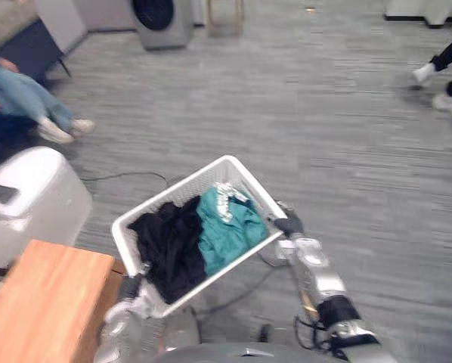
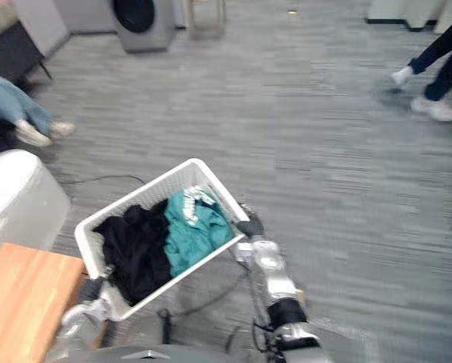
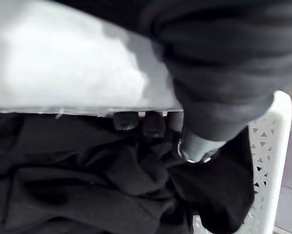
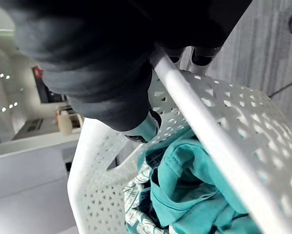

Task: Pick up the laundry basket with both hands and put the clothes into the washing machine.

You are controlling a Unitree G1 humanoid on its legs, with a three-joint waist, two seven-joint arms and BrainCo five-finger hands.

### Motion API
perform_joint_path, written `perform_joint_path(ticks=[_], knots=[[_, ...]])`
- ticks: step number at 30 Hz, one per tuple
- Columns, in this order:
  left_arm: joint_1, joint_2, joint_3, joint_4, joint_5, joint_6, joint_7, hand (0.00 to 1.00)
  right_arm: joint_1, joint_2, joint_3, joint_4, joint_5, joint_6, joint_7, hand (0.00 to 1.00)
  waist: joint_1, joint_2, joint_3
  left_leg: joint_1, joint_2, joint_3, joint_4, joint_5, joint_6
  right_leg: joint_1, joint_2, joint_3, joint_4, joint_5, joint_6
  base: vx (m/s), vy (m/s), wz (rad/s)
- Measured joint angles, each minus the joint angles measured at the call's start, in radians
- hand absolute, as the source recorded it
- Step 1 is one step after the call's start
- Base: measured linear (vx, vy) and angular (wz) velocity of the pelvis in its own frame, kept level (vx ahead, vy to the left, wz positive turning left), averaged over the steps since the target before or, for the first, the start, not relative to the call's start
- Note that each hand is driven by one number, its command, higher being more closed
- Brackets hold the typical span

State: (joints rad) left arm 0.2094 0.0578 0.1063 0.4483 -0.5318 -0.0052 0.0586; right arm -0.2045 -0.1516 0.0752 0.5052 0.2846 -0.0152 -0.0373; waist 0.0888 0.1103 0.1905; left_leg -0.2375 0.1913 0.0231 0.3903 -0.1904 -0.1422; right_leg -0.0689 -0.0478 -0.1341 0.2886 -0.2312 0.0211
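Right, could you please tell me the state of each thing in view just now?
laundry basket: held up, one hand on each end.
left hand: fingers curled over the basket's rim.
right hand: fingers curled round the rim.
black clothes: inside the basket.
teal garment: inside the basket, beside them.
washing machine: far across the floor; door unclear.

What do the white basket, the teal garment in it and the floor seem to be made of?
The basket looks like moulded white plastic, slightly glossy: smooth rim, walls pierced with regular triangular holes. The teal garment seems soft matte cloth, since it folds and creases. The floor is perhaps grey carpet or vinyl; its streaked pattern leaves that open.
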Motion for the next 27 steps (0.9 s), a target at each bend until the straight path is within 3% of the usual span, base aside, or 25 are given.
perform_joint_path(ticks=[1, 3, 4, 7, 9, 10, 11, 12, 13, 14, 15, 16, 17, 19, 20, 22, 24, 25, 26, 27], knots=[[0.005, -0.003, -0.001, -0.010, -0.001, -0.007, -0.001, 1.00, -0.009, -0.010, 0.003, 0.026, 0.000, 0.000, 0.004, 1.00, 0.002, -0.010, 0.000, -0.052, -0.019, -0.021, -0.039, 0.013, -0.010, 0.001, -0.001, 0.033, -0.039, 0.022, 0.006, -0.04, 0.022, 0.08], [0.006, -0.006, -0.001, -0.020, -0.002, -0.007, 0.000, 1.00, -0.020, -0.017, 0.006, 0.025, 0.000, -0.003, 0.006, 1.00, 0.015, 0.008, -0.003, -0.066, -0.016, -0.030, -0.100, 0.049, -0.011, 0.003, 0.001, 0.063, -0.057, 0.031, 0.028, 0.11, 0.166, -0.63], [0.022, -0.004, 0.007, -0.020, -0.008, -0.007, 0.001, 1.00, -0.039, -0.013, 0.026, 0.026, -0.005, -0.003, 0.004, 1.00, 0.034, 0.008, -0.005, -0.041, -0.032, -0.019, -0.095, 0.133, 0.007, 0.003, -0.012, 0.129, -0.057, 0.021, 0.050, 0.25, 0.314, -1.05], [0.030, -0.001, 0.013, -0.031, -0.017, -0.007, 0.003, 1.00, -0.049, -0.008, 0.035, 0.024, -0.014, -0.003, 0.004, 1.00, 0.039, -0.039, -0.026, -0.041, -0.098, 0.049, -0.032, 0.065, 0.062, 0.002, -0.090, 0.186, -0.067, 0.017, 0.084, 0.31, 0.307, -0.64], [0.034, -0.006, 0.009, -0.041, -0.017, -0.007, 0.005, 1.00, -0.052, -0.007, 0.029, 0.024, -0.015, -0.003, 0.003, 1.00, 0.040, -0.048, -0.033, 0.001, -0.144, 0.100, 0.010, 0.005, 0.116, -0.041, -0.130, 0.234, 0.086, 0.024, 0.100, 0.34, 0.272, -0.42], [0.033, -0.004, 0.008, -0.041, -0.017, -0.007, 0.006, 1.00, -0.050, -0.005, 0.027, 0.024, -0.016, -0.003, 0.003, 1.00, 0.037, -0.049, -0.033, 0.020, -0.153, 0.110, 0.011, -0.003, 0.129, -0.068, -0.137, 0.244, 0.168, 0.027, 0.097, 0.32, 0.292, -0.15], [0.031, 0.006, -0.003, -0.042, -0.017, -0.007, 0.015, 1.00, -0.041, -0.002, 0.023, 0.022, -0.016, -0.003, 0.002, 1.00, 0.021, -0.056, -0.032, 0.065, -0.178, 0.114, 0.009, -0.019, 0.154, -0.128, -0.152, 0.260, 0.354, 0.069, 0.090, 0.34, 0.291, 0.10], [0.030, 0.017, -0.017, -0.042, -0.017, -0.007, 0.023, 1.00, -0.030, 0.000, 0.018, 0.021, -0.016, -0.003, 0.001, 1.00, 0.007, -0.062, -0.030, 0.120, -0.203, 0.114, -0.006, -0.034, 0.179, -0.190, -0.168, 0.260, 0.516, 0.172, 0.079, 0.34, 0.275, 0.16], [0.031, 0.021, -0.024, -0.042, -0.017, -0.006, 0.024, 1.00, -0.024, -0.001, 0.015, 0.021, -0.016, -0.003, 0.001, 1.00, -0.001, -0.063, -0.029, 0.157, -0.213, 0.114, -0.026, -0.041, 0.189, -0.211, -0.176, 0.260, 0.581, 0.236, 0.073, 0.37, 0.236, 0.14], [0.031, 0.031, -0.034, -0.042, -0.016, -0.005, 0.024, 1.00, -0.008, 0.006, -0.002, 0.021, -0.016, -0.005, 0.003, 1.00, -0.012, -0.063, -0.027, 0.228, -0.223, 0.112, -0.065, -0.060, 0.214, -0.253, -0.176, 0.256, 0.717, 0.252, 0.046, 0.38, 0.182, 0.01], [0.027, 0.042, -0.038, -0.042, -0.015, -0.004, 0.024, 1.00, 0.005, 0.017, -0.012, 0.021, -0.016, -0.009, 0.003, 1.00, -0.017, -0.066, -0.021, 0.288, -0.227, 0.108, -0.089, -0.068, 0.225, -0.300, -0.163, 0.220, 0.806, 0.149, -0.004, 0.37, 0.151, -0.04], [0.027, 0.047, -0.039, -0.042, -0.014, -0.004, 0.024, 1.00, 0.010, 0.021, -0.013, 0.021, -0.016, -0.009, 0.003, 1.00, -0.024, -0.064, -0.019, 0.317, -0.227, 0.102, -0.108, -0.071, 0.230, -0.324, -0.151, 0.193, 0.812, 0.111, -0.013, 0.43, 0.104, -0.06], [0.025, 0.061, -0.042, -0.042, -0.014, -0.004, 0.024, 1.00, 0.012, 0.026, -0.013, 0.020, -0.015, -0.010, 0.005, 1.00, -0.040, -0.059, -0.016, 0.362, -0.225, 0.081, -0.147, -0.076, 0.233, -0.367, -0.123, 0.131, 0.761, 0.062, -0.011, 0.36, 0.063, 0.17], [0.004, 0.080, -0.065, -0.042, -0.014, -0.004, 0.024, 1.00, 0.022, 0.025, -0.029, 0.013, -0.015, -0.009, 0.004, 1.00, -0.076, -0.061, -0.007, 0.415, -0.224, 0.055, -0.193, -0.084, 0.228, -0.392, -0.102, 0.037, 0.515, 0.055, -0.004, 0.40, 0.041, 0.45], [-0.012, 0.086, -0.080, -0.042, -0.012, -0.001, 0.024, 1.00, 0.040, 0.026, -0.053, 0.005, -0.014, -0.009, 0.004, 1.00, -0.082, -0.063, -0.006, 0.447, -0.224, 0.042, -0.216, -0.091, 0.218, -0.396, -0.092, -0.001, 0.310, 0.090, 0.007, 0.55, -0.012, 0.54], [-0.029, 0.095, -0.093, -0.041, -0.006, 0.001, 0.022, 1.00, 0.059, 0.031, -0.077, -0.026, -0.013, -0.008, 0.005, 1.00, -0.092, -0.088, -0.013, 0.505, -0.230, -0.007, -0.273, -0.104, 0.197, -0.389, -0.078, -0.011, -0.116, 0.247, 0.050, 0.60, -0.076, 0.64], [-0.039, 0.107, -0.112, -0.036, -0.004, 0.002, 0.021, 1.00, 0.065, 0.036, -0.093, -0.035, -0.014, -0.008, 0.003, 1.00, -0.099, -0.101, -0.011, 0.534, -0.231, -0.047, -0.279, -0.127, 0.165, -0.398, -0.087, -0.009, -0.149, 0.268, 0.040, 0.44, -0.130, 0.69], [-0.033, 0.094, -0.116, -0.030, 0.005, 0.006, 0.021, 1.00, 0.086, 0.035, -0.100, -0.037, -0.016, -0.007, 0.001, 1.00, -0.104, -0.091, -0.015, 0.580, -0.202, -0.087, -0.249, -0.158, 0.146, -0.381, -0.079, 0.002, -0.113, 0.379, 0.029, 0.50, -0.176, 0.66], [-0.028, 0.089, -0.116, -0.029, 0.010, 0.006, 0.021, 1.00, 0.092, 0.038, -0.105, -0.037, -0.016, -0.007, 0.000, 1.00, -0.100, -0.082, -0.019, 0.571, -0.186, -0.096, -0.213, -0.160, 0.142, -0.382, -0.072, -0.008, -0.078, 0.414, 0.030, 0.64, -0.249, 0.57], [-0.022, 0.082, -0.117, -0.025, 0.012, 0.006, 0.021, 1.00, 0.104, 0.043, -0.113, -0.046, -0.016, -0.005, -0.002, 1.00, -0.094, -0.060, -0.024, 0.549, -0.157, -0.108, -0.129, -0.159, 0.141, -0.378, -0.058, -0.025, -0.033, 0.409, 0.034, 0.65, -0.259, 0.19]])
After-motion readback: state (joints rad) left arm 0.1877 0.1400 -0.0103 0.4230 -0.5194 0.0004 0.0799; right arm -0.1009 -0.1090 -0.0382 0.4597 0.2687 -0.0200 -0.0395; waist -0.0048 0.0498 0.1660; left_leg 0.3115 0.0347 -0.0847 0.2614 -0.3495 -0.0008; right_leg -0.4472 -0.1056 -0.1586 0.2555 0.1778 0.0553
